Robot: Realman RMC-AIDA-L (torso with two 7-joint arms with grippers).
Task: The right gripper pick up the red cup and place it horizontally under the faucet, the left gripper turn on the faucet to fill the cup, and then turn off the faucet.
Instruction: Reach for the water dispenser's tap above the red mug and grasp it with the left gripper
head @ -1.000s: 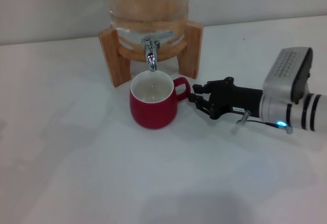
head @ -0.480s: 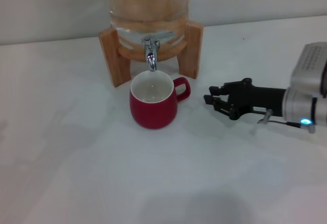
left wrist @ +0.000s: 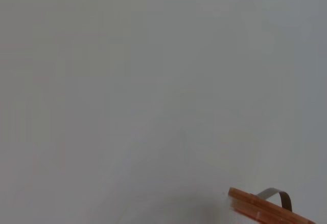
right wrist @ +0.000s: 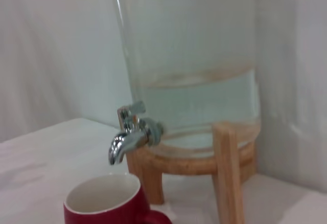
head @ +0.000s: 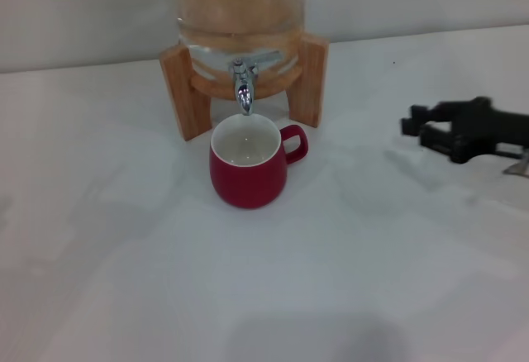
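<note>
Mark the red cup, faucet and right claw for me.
red cup (head: 248,182), head view, front of its body.
faucet (head: 243,85), head view, chrome spout above the cup.
right claw (head: 411,126), head view, between fingertips.

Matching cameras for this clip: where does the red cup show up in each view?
Head view: red cup at centre, upright under the faucet.
Left wrist view: not in it.
Right wrist view: cup at the bottom edge, below the faucet.
Shared landmark: the wooden stand.
</note>
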